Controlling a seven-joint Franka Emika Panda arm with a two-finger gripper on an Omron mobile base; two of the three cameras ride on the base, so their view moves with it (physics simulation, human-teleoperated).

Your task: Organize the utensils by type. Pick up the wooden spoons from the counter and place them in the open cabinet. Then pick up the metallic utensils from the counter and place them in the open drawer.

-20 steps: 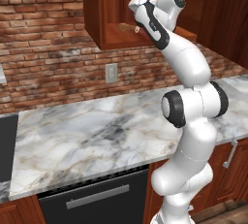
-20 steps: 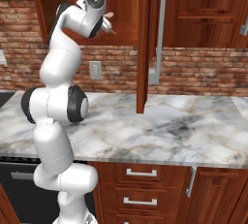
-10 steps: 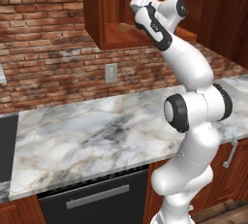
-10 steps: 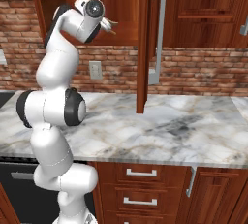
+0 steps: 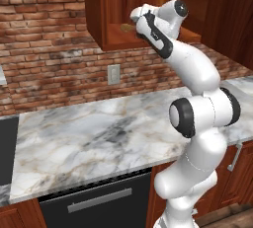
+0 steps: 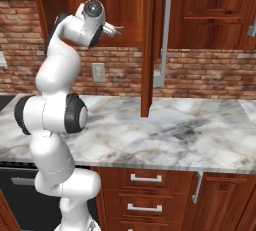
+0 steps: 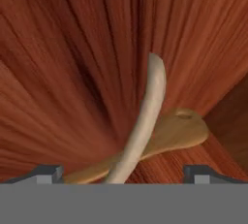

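In the hand view two wooden spoons lie crossed on the reddish wood floor of the open cabinet (image 5: pixel 114 38). A pale tan spoon (image 7: pixel 150 102) rests over a browner one (image 7: pixel 180 130). My gripper (image 7: pixel 125 173) hangs just in front of them, open, its fingertips (image 7: pixel 48 172) spread wide with nothing gripped. From the left base view the gripper (image 5: pixel 137 17) reaches into the cabinet mouth above a spoon end (image 5: pixel 127 26) on the shelf. The right base view has the gripper (image 6: pixel 113 28) at the same opening. The marble counter (image 5: pixel 99 133) lies below. The metallic utensils and the open drawer are out of view.
The cabinet's open door (image 6: pixel 148 50), with a silver bar handle (image 6: pixel 163 30), hangs just right of the hand. A brick wall with an outlet (image 5: pixel 113 74) backs the counter. A dark dishwasher front (image 5: pixel 94 202) and closed drawers (image 6: pixel 147 192) sit under the slab.
The jaws have spread wide and let go of the spoon inside the cabinet. The hand has shifted only slightly at the cabinet mouth.
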